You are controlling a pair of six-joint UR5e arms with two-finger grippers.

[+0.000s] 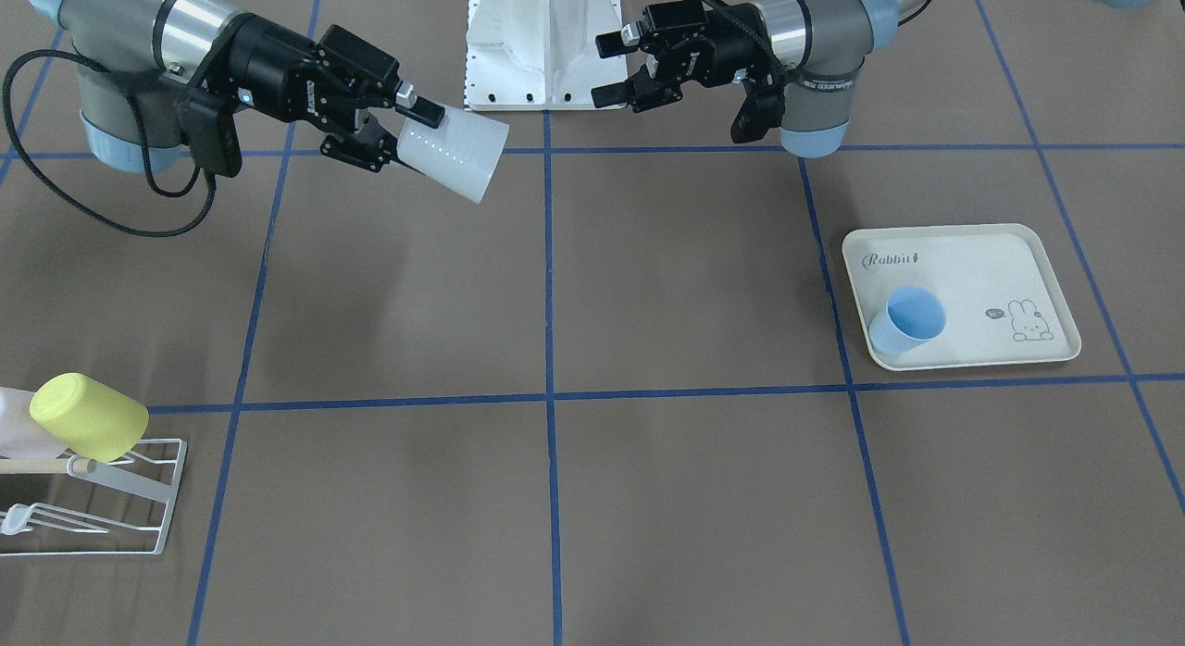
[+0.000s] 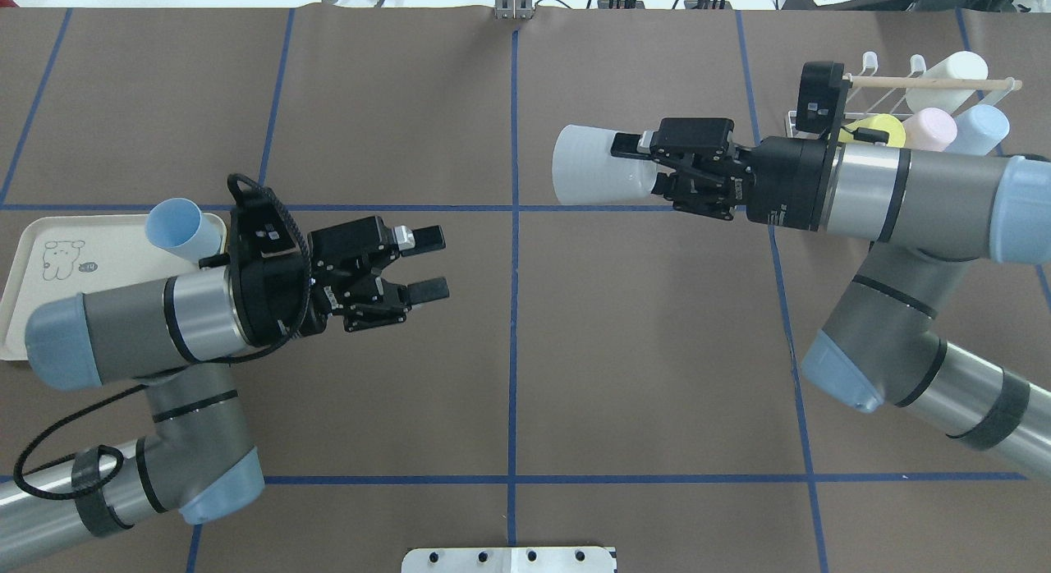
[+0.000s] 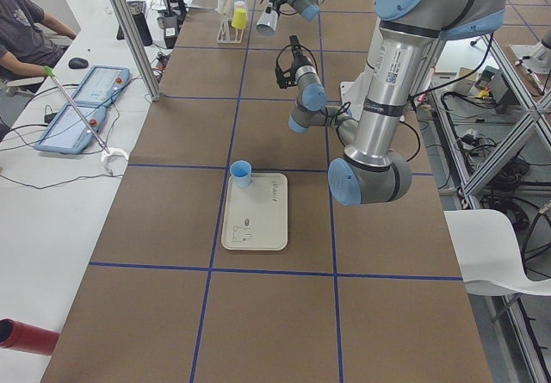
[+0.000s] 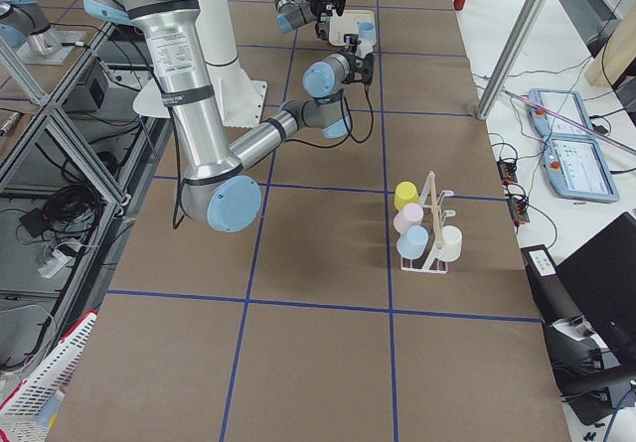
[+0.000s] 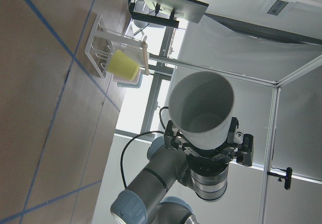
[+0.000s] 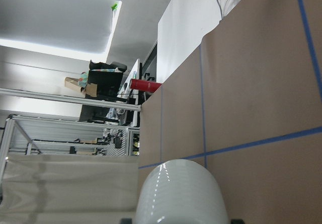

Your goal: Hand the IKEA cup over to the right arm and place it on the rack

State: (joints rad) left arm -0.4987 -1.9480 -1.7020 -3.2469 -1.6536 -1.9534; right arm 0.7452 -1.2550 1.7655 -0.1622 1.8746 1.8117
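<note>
Handover looked done. Right gripper jaws clamped on base of white cup, held sideways above table. Left gripper jaws spread, holding nothing, well apart from cup. Next I needed to swing cup to rack and tip it onto a free peg. Rack was crowded with other cups, so little room there.

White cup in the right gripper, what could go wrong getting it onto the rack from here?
The right gripper pinches the white cup at its closed end, with the cup sticking out sideways, so it may slip or tilt while being turned over. The rack already carries four cups, so the incoming one may knock a neighbour.
</note>
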